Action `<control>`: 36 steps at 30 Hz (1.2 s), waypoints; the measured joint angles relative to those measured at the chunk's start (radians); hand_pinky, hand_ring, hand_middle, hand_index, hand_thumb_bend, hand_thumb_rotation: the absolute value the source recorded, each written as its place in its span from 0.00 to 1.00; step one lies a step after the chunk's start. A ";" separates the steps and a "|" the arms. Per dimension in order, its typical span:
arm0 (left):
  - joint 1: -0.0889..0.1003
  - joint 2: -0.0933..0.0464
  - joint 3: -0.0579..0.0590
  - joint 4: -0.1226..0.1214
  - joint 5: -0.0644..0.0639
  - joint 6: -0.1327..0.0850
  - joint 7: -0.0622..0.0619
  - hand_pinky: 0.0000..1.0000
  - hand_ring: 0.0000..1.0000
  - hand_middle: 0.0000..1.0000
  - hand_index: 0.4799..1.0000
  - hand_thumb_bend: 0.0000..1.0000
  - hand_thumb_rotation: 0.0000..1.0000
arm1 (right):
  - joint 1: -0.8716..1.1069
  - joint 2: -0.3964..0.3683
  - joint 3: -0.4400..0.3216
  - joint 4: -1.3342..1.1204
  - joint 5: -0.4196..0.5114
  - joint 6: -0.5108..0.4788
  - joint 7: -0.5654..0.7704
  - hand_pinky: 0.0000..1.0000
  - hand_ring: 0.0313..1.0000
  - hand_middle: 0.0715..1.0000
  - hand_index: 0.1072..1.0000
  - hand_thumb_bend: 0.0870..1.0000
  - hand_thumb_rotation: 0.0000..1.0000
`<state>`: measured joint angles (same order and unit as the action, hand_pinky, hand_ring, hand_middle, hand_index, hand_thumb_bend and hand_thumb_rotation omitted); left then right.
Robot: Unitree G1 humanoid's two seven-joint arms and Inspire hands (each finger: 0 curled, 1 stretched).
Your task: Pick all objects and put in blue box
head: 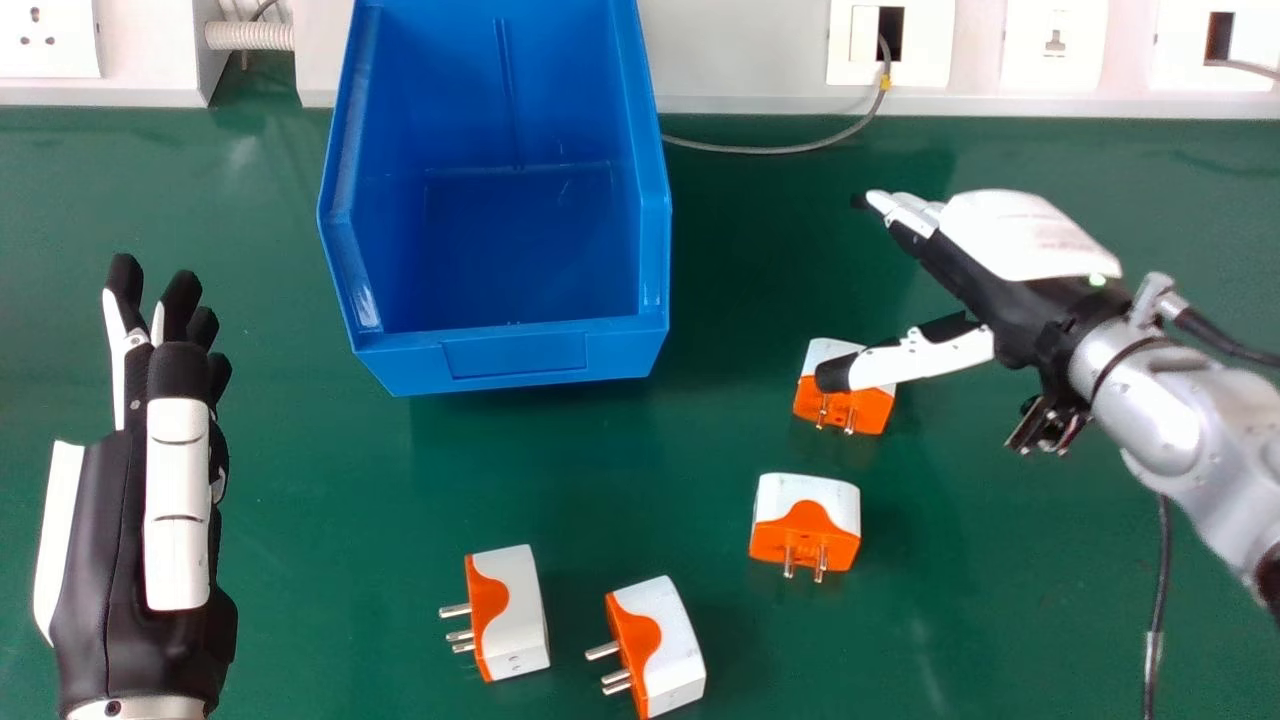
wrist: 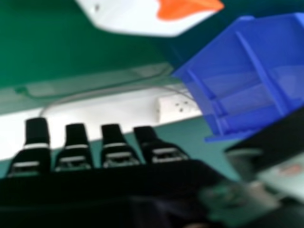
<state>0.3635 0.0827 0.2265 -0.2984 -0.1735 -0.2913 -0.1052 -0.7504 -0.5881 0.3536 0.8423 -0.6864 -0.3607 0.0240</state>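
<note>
My right hand [head: 1010,280] is open above the table to the right of the blue box [head: 525,355], its thumb over the farthest orange and white plug adapter [head: 870,408]. A second adapter [head: 812,505] lies nearer, pins facing the near edge. Two more adapters, one [head: 515,610] and another [head: 665,645], lie near the front with pins to the left. The box looks empty. At the left, my left hand [head: 140,500] is open, holding nothing. In the right hand view, the right hand [wrist: 114,159] has straight fingers, with an adapter [wrist: 137,19] and the blue box [wrist: 266,71] beyond.
A white socket panel [head: 750,60] runs along the table's back edge behind the box. A grey cable [head: 790,150] curves onto the green table [head: 350,480] right of the box. A dark cable [head: 1160,590] lies at the far right, below my right forearm.
</note>
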 measured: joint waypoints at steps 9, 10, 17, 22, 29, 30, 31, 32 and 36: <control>0.000 0.002 0.000 -0.001 -0.013 0.004 -0.005 1.00 1.00 1.00 1.00 0.65 1.00 | 0.095 -0.034 0.007 -0.089 -0.017 0.023 0.011 0.86 0.94 0.95 0.95 1.00 0.90; -0.001 0.004 0.000 -0.003 -0.014 0.005 -0.005 1.00 1.00 1.00 1.00 0.65 1.00 | 0.096 -0.034 0.011 -0.089 -0.024 0.038 0.013 0.85 0.93 0.94 0.94 1.00 0.90; -0.001 0.006 0.000 -0.019 -0.007 0.014 -0.004 1.00 1.00 1.00 1.00 0.64 1.00 | 0.095 0.004 0.044 -0.082 -0.043 0.065 0.011 0.84 0.91 0.92 0.92 0.97 0.82; -0.001 0.006 0.001 -0.025 -0.008 0.022 -0.004 1.00 1.00 1.00 1.00 0.63 1.00 | 0.077 0.052 0.089 -0.035 -0.075 0.112 0.021 0.85 0.91 0.93 0.92 0.95 0.81; -0.005 0.005 0.000 -0.026 -0.007 0.024 -0.002 1.00 1.00 1.00 1.00 0.64 1.00 | 0.019 0.087 0.123 0.034 -0.105 0.145 0.019 0.86 0.91 0.92 0.92 0.93 0.79; -0.006 0.005 0.000 -0.027 -0.007 0.025 -0.002 1.00 1.00 1.00 1.00 0.64 1.00 | 0.009 0.091 0.127 0.046 -0.107 0.151 0.017 0.86 0.91 0.92 0.92 0.93 0.79; -0.007 0.005 0.000 -0.027 -0.008 0.026 -0.003 1.00 1.00 1.00 1.00 0.64 1.00 | 0.001 0.094 0.131 0.056 -0.108 0.154 0.015 0.85 0.91 0.92 0.92 0.94 0.79; -0.008 0.005 0.000 -0.027 -0.008 0.028 -0.003 1.00 1.00 1.00 1.00 0.63 1.00 | -0.003 0.096 0.133 0.064 -0.108 0.154 0.011 0.85 0.91 0.92 0.92 0.94 0.79; -0.012 0.005 0.001 -0.027 -0.006 0.032 -0.001 1.00 1.00 1.00 1.00 0.63 1.00 | -0.020 0.112 0.154 0.094 -0.119 0.159 -0.004 0.85 0.92 0.92 0.92 0.92 0.79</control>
<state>0.3512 0.0882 0.2276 -0.3253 -0.1793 -0.2597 -0.1060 -0.7699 -0.4763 0.5074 0.9361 -0.8058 -0.2016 0.0203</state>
